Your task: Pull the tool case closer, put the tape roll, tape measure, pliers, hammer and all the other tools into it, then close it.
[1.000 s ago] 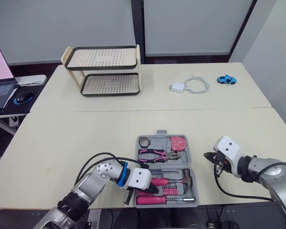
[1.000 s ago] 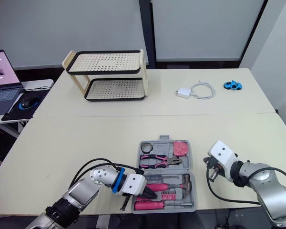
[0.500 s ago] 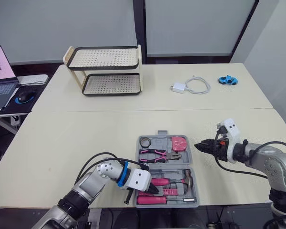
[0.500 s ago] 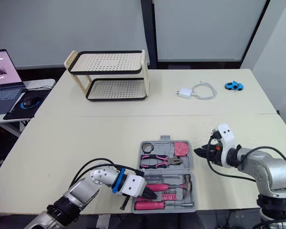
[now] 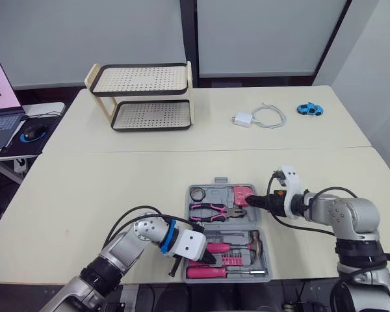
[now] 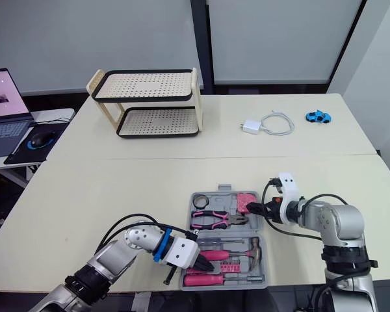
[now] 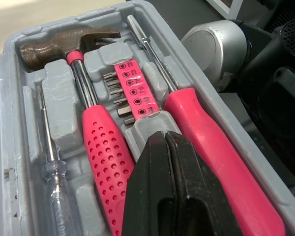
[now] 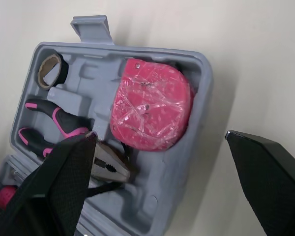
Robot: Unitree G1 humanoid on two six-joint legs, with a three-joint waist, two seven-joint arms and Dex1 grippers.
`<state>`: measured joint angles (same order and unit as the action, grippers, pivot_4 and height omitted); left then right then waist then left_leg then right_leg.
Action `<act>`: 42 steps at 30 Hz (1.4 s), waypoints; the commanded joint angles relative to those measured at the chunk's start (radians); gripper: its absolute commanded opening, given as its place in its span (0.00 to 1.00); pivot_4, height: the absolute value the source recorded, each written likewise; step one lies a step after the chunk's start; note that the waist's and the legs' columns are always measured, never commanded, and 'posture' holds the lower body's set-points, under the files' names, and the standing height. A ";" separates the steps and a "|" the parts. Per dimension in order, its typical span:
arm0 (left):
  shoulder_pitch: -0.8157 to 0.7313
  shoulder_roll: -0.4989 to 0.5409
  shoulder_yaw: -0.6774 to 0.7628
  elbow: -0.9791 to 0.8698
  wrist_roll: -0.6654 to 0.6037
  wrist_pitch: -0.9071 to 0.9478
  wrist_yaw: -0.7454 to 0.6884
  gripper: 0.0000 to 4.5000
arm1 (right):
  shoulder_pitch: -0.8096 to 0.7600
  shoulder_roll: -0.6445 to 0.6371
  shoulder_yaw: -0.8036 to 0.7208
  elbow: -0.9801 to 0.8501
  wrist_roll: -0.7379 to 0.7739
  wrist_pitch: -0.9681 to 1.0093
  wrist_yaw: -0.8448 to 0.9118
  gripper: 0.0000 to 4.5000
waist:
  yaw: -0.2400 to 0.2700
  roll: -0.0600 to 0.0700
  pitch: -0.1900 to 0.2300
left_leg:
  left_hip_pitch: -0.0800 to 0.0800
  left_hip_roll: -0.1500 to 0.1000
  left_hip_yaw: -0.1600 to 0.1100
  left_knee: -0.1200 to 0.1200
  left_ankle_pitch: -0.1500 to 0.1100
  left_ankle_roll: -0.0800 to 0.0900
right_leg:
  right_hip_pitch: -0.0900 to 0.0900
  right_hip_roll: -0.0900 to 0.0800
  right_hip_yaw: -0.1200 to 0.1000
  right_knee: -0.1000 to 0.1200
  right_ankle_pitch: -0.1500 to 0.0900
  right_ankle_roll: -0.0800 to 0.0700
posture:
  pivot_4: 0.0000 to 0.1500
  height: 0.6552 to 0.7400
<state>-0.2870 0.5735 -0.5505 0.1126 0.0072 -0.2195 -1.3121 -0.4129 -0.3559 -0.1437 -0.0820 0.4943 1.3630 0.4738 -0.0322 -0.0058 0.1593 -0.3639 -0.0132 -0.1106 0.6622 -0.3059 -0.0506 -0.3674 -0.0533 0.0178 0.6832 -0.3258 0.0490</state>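
The right gripper [image 5: 252, 203] has swung in from the open table on the right, and now sits at the right rim of the tool case [image 8: 201, 73], just beside the pink tape measure [image 5: 243, 194]. The left arm has barely shifted.

On the left, the left gripper [image 7: 164, 142] has its fingers pressed together, empty, low over the near half of the case, above the pink screwdriver [image 7: 211, 142] and hammer [image 7: 73, 42]. If the lid folds now, I'd say it comes down on those fingers.

Over in the far half, the tape roll [image 5: 196, 194], pliers [image 5: 214, 210] and tape measure are all seated. The case lies open flat, close to the near edge. The right gripper's fingers are spread wide on either side of the rim. A careless lift could tip that half and shake the tape measure or pliers out. A sideways nudge could slide the whole case.

The pale table [image 5: 117, 182] looks smooth, so little would stop a slide. Off to the left stand a laptop [image 5: 0, 97] and a mouse [image 5: 31, 133]. On the far side are a two-tier perforated rack [image 5: 143, 97], a white charger with cable [image 5: 244, 119] and a blue toy car [image 5: 309, 108], all well apart from the work. Grey panels back the room.
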 commanded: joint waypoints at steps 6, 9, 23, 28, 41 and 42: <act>0.003 0.028 -0.031 0.056 0.066 0.011 -0.010 0.00 | -0.080 0.041 0.010 0.166 0.016 -0.044 0.025 1.00 | -0.002 0.001 -0.002 | 0.000 -0.005 -0.001 0.000 0.000 0.000 | 0.000 0.000 0.000 0.000 0.000 0.000 | 1.00 1.00; 0.003 0.030 -0.035 0.059 0.070 0.010 -0.013 0.00 | -0.092 0.040 0.029 0.202 0.020 -0.077 0.058 1.00 | -0.002 0.001 -0.003 | 0.001 -0.005 -0.002 0.000 0.000 0.000 | 0.000 0.000 0.000 0.001 0.000 0.000 | 1.00 1.00; 0.007 0.062 -0.046 0.045 0.072 0.002 -0.049 0.00 | -0.107 0.013 0.084 0.291 0.026 -0.315 0.286 1.00 | -0.027 0.001 -0.004 | 0.001 -0.005 -0.002 -0.001 0.000 0.000 | -0.001 0.000 0.001 0.001 0.000 0.000 | 1.00 1.00; 0.010 0.074 -0.049 0.020 0.068 0.015 -0.056 0.00 | -0.105 0.000 0.125 0.306 -0.005 -0.397 0.323 1.00 | -0.028 0.001 -0.004 | 0.001 -0.004 -0.002 -0.001 0.000 0.000 | -0.002 0.000 0.001 0.001 0.000 0.000 | 1.00 1.00; 0.017 0.101 -0.057 -0.024 0.059 0.039 -0.068 0.00 | -0.127 0.034 0.159 0.366 -0.034 -0.478 0.312 1.00 | -0.029 0.001 -0.004 | 0.000 -0.004 -0.002 -0.002 0.000 0.000 | -0.003 0.000 0.001 0.001 0.000 0.000 | 1.00 1.00; 0.016 0.103 -0.058 -0.025 0.058 0.039 -0.069 0.00 | -0.128 0.034 0.161 0.363 -0.031 -0.479 0.317 1.00 | -0.029 0.001 -0.004 | 0.000 -0.004 -0.002 -0.002 0.000 0.000 | -0.003 0.000 0.001 0.001 0.000 0.000 | 1.00 1.00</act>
<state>-0.2952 0.6438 -0.5744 0.0634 0.0128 -0.2036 -1.3500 -0.5129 -0.3306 0.0227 0.3042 0.4498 0.9041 0.7693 -0.0609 -0.0046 0.1554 -0.3635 -0.0174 -0.1130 0.6607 -0.3059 -0.0504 -0.3700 -0.0533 0.0192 0.6843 -0.3258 0.0490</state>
